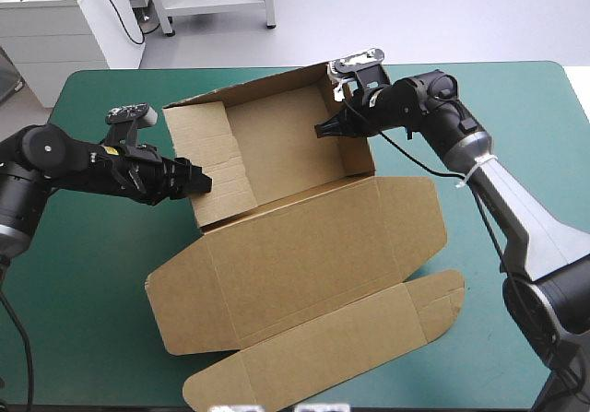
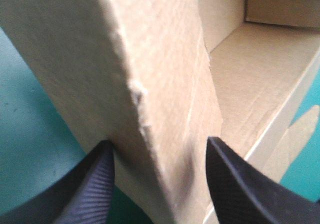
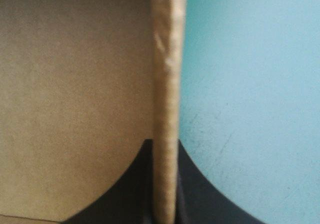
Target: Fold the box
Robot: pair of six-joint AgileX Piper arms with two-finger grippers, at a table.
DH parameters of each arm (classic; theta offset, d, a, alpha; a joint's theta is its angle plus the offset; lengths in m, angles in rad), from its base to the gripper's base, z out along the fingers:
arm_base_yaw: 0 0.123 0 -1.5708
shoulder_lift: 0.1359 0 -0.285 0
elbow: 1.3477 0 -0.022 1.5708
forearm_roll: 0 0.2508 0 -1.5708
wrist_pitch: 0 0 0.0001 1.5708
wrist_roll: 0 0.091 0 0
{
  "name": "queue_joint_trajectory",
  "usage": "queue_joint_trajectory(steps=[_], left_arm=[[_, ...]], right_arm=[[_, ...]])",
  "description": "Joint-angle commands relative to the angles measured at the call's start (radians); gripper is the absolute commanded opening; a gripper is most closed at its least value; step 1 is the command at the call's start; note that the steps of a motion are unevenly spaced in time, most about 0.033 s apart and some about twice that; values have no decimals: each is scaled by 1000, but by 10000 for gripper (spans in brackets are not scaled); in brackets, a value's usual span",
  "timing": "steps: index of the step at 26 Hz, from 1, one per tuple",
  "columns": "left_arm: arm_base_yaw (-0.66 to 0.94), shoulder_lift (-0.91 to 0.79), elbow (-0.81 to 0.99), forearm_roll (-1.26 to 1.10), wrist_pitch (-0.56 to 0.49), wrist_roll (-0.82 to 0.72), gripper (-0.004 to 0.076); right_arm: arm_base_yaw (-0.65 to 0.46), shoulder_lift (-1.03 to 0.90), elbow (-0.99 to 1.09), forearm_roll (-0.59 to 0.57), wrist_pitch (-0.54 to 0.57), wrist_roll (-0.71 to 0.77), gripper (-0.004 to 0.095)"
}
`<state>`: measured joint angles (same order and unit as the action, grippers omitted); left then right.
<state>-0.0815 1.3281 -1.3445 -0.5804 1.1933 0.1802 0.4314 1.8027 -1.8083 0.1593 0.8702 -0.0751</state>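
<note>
Box [image 1: 304, 246], long axis left-right, lid nearward; left hand [image 1: 205, 182] open astride wall [image 1: 214, 145]; right hand [image 1: 323, 128] tight on wall

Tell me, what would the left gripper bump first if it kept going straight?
Probably the left wall of the box: the left gripper straddles it, fingers open, so the wall would slide deeper in.

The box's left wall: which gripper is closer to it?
Left. The left gripper straddles that wall of the box; the right gripper pinches the opposite wall, across the tray.
</note>
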Motion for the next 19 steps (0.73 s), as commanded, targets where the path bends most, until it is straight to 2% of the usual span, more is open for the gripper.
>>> queue_joint_trajectory(steps=[1,4,6,13,16,19], left_arm=[[-52,-29,-26,74,-95,-127,390],[-98,-26,-26,227,-157,-300,390],[-103,-19,-26,265,-191,-353,389],[-107,25,-26,318,-183,-432,375],[-107,40,-26,337,-163,-432,313],[-107,40,-26,381,-163,-432,197]], right_arm=[[44,-56,-31,35,-53,17,-13],[76,-56,-33,48,-55,20,-13],[96,-56,-33,71,-53,20,-13],[133,-58,-33,92,-44,25,-14],[135,-58,-33,82,-9,23,-14],[135,-58,-33,61,18,35,-14]])
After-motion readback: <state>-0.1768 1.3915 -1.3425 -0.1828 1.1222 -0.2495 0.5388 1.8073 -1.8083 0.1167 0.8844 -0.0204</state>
